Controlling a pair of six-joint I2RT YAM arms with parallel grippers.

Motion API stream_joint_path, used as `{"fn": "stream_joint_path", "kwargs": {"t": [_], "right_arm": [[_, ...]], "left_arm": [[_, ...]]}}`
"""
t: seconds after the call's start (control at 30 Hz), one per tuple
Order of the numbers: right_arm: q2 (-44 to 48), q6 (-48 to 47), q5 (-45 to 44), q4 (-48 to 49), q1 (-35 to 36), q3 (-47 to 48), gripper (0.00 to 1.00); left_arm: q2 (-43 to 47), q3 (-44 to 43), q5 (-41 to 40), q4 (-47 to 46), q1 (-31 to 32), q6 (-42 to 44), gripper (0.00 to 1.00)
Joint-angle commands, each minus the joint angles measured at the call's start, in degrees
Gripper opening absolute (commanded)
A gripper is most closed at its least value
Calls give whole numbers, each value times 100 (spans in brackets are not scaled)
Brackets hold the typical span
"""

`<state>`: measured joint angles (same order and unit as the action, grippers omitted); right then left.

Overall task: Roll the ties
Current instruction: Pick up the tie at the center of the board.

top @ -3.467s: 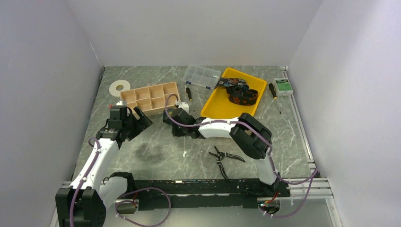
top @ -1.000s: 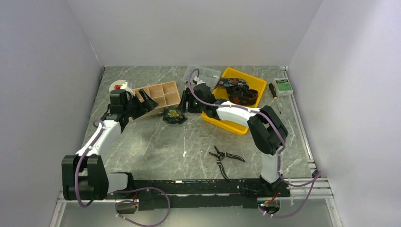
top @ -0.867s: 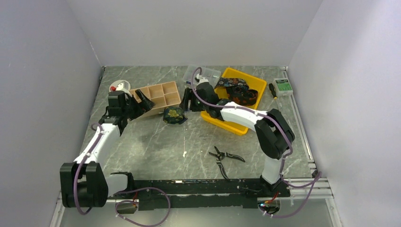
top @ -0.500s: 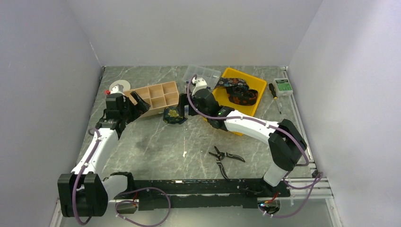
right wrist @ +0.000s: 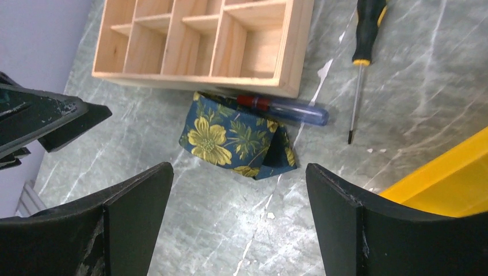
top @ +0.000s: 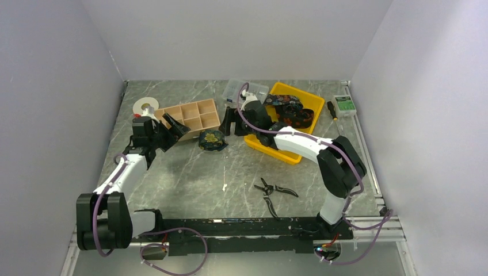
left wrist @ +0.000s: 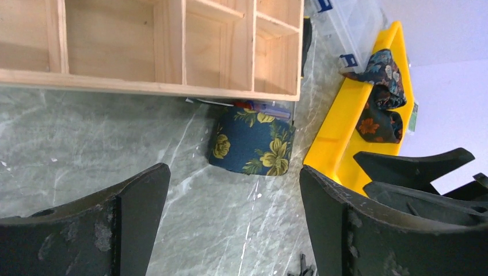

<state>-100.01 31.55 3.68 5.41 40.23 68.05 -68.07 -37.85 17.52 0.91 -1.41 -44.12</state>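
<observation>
A rolled tie (top: 212,140), dark navy with yellow flowers, lies as a compact coil on the table against the wooden organiser's front corner (left wrist: 251,141) (right wrist: 233,138). More ties (top: 290,111) lie loosely heaped in the yellow tray (top: 270,129) (left wrist: 380,86). My left gripper (top: 175,127) stands open to the left of the coil, nothing between its fingers (left wrist: 233,213). My right gripper (top: 230,122) is open just right of the coil, apart from it and also holding nothing (right wrist: 239,213).
The wooden organiser (top: 187,118) sits behind the coil, with a blue-handled screwdriver (right wrist: 288,109) wedged at its edge and another screwdriver (right wrist: 362,34) beside it. A clear plastic box (top: 244,91), tape roll (top: 144,107), green box (top: 344,104) and pliers (top: 275,191) lie around.
The rolled tie now lies free on the table; earlier the right gripper was down close to it. Over the last few seconds the right jaws opened wider and the right gripper backed off the coil.
</observation>
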Motion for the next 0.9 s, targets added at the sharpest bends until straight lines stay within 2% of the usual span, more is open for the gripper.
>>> {"fn": "stream_joint_path", "kwargs": {"t": [0.0,0.2,0.37,0.6,0.73,0.77,0.87], "right_arm": [[-95,97,382,508,15,-54,90],[-342,220,374,555,17,-16,88],[-610,391,301,454,34,179,77],[-987,457,332,411,78,410,71],[-1215,503,369,390,91,600,70],[-1268,528,381,395,93,637,69],[-1378,594,414,456,92,731,68]], "left_arm": [[-135,-4,354,-410,26,-14,88],[-150,-385,272,88,94,426,89],[-557,-269,358,53,110,390,87],[-1255,-787,391,467,618,785,86],[-1606,-1167,390,883,730,920,88],[-1668,-1209,373,947,734,930,93],[-1797,-1352,323,1148,737,972,94]]}}
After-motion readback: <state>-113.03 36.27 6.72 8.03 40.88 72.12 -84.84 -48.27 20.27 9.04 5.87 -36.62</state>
